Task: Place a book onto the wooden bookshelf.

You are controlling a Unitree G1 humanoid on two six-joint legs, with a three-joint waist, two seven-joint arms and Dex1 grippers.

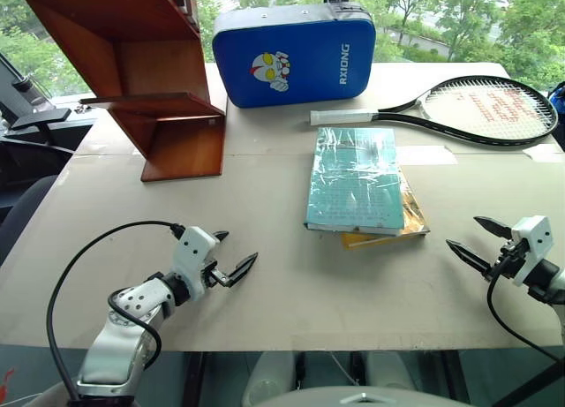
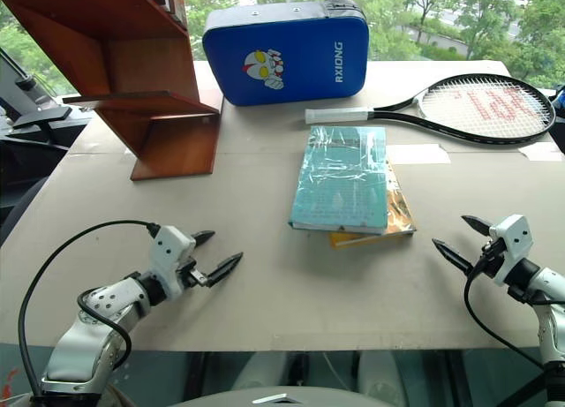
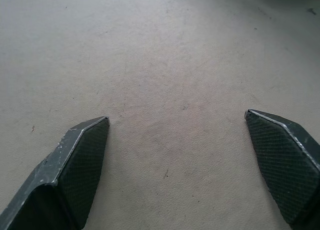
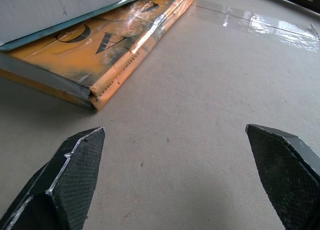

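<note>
Book point(image 1: 355, 179) in glossy wrap lies flat atop a yellow book point(image 1: 402, 229), well right of the wooden bookshelf point(image 1: 150, 80): thin, stiff, likely slippery, best pinched at an overhanging edge. Left pincer point(image 1: 231, 259) and right pincer point(image 1: 472, 242) gape empty.

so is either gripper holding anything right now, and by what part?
Nothing is held. The left gripper and right gripper both hover over the table with jaws open and empty. The book lies untouched on the yellow-orange book.
</note>
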